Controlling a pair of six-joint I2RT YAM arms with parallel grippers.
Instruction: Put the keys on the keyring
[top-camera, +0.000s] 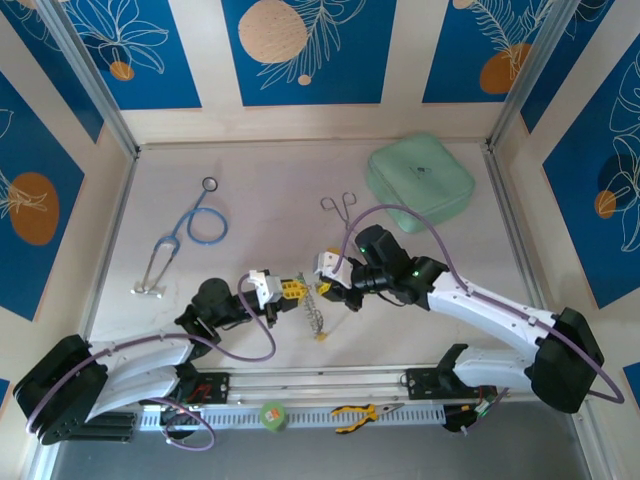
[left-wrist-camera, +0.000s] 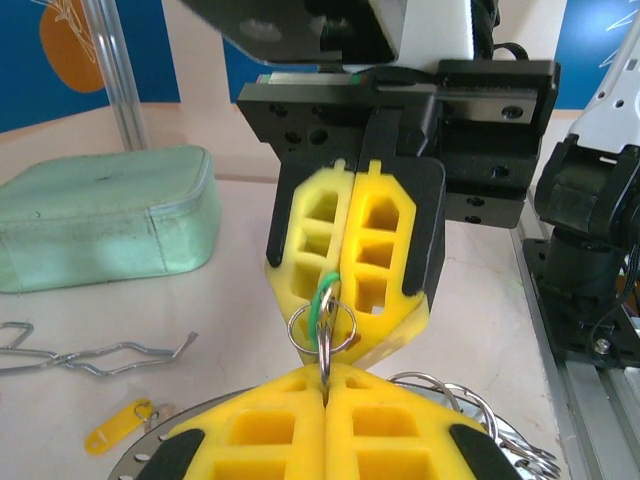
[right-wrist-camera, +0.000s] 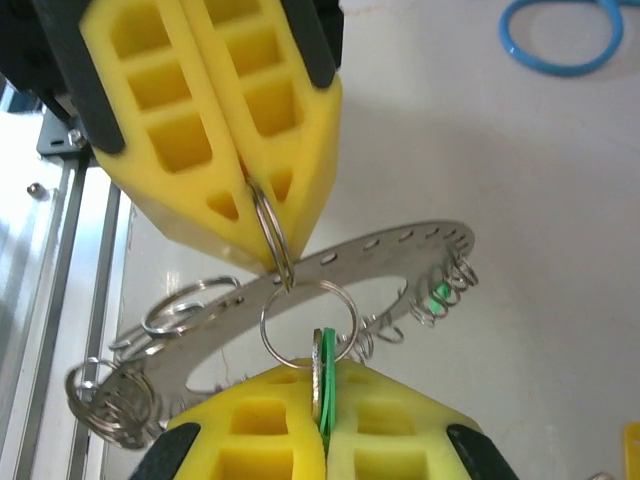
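**A:** What is each arm doing?

**B:** The left gripper (right-wrist-camera: 272, 255) is clenching a small ring (right-wrist-camera: 268, 225) edge-on. The right gripper (right-wrist-camera: 322, 385) is pinching the green key (right-wrist-camera: 325, 415), whose split ring (right-wrist-camera: 262, 325) is sticking out past its fingertips.

**A:** And the keyring?

**B:** The keyring (right-wrist-camera: 400, 245) is up in the air right by the two tips. The small ring seems to be hanging from its rim, though I can't tell for sure.

**A:** So which way is the next move going?

**B:** The fingertips are facing each other, nearly nose to nose. The split ring is sitting just in front of the right gripper, touching or almost touching the small ring — I can't tell whether they are linked. The key is standing on edge with its blade hidden in the pads, so its long axis is probably running back into the right gripper. I'd judge the right arm is the one nearer to feeding it.

**A:** Any writing?

**B:** Nothing I can read — the mark on the green pouch (top-camera: 420, 180) is too small.
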